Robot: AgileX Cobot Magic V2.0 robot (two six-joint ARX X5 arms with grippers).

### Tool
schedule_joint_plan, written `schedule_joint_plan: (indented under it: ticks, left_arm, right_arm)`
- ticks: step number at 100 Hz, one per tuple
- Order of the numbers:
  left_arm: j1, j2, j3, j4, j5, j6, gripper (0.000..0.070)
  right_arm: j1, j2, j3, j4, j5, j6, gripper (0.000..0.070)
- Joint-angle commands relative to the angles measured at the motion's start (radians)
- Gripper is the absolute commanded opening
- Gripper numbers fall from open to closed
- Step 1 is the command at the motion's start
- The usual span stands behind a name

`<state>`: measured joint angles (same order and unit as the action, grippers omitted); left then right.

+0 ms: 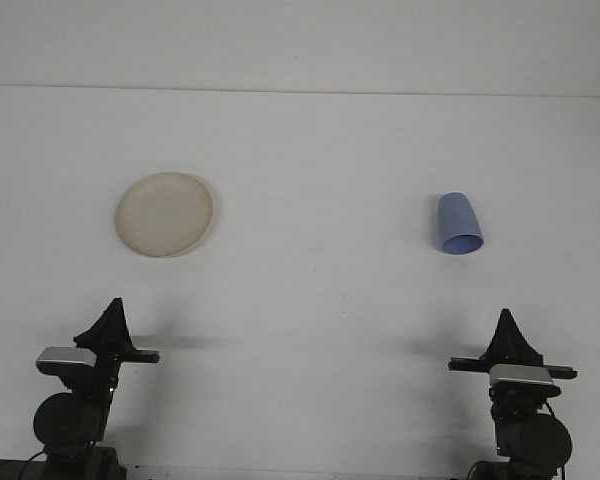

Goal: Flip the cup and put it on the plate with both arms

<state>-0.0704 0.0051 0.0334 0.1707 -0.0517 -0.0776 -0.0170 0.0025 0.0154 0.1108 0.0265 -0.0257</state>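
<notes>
White table [310,330], matte, plain, running back to a faint seam at the far edge.

Plate [165,214]: round, shallow, cream-beige, dull finish, low raised rim. Sits left of centre, flat on the table.

Cup [458,224]: blue, smooth, tapered. The wider rim is toward the near edge and the narrower closed base is farther away. Whether it lies on its side or stands inverted, cannot tell from this angle. Right of centre, well apart from the plate.

Left gripper [112,318]: black, low at the near-left edge, fingers drawn up to a single dark point aimed away across the table; reads as closed together, nothing between them. Silver block and black round joint behind it.

Right gripper [505,328]: same build, near-right edge, also tapering to one point, empty, fingers together.

Plate lies ahead of the left gripper and slightly to its right, clear gap between. Cup lies ahead of the right gripper and a little to its left, also clear of it. Neither touches anything.
</notes>
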Motion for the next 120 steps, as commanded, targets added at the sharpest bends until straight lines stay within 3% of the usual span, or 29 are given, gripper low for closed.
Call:
schedule_joint_plan:
  ticks: [1,41,73,99,120]
  left_arm:
    - [0.000,-0.002,-0.019,0.011,-0.001,-0.006,0.0012]
    - [0.000,-0.002,-0.019,0.011,-0.001,-0.006,0.0012]
    - [0.000,-0.002,-0.019,0.011,-0.001,-0.006,0.0012]
    - [0.000,-0.002,-0.019,0.011,-0.001,-0.006,0.0012]
    - [0.000,-0.002,-0.019,0.011,-0.001,-0.006,0.0012]
  right_arm:
    - [-0.002,-0.001,-0.003,0.016,0.000,0.011,0.0000]
    - [-0.002,-0.001,0.103,-0.110,0.000,0.011,0.0000]
    - [-0.002,0.076,0.434,-0.533,-0.003,0.031,0.0000]
    - [-0.002,0.332,0.735,-0.856,-0.005,0.029,0.0000]
    - [-0.002,0.517,0.850,-0.956,-0.004,0.029,0.0000]
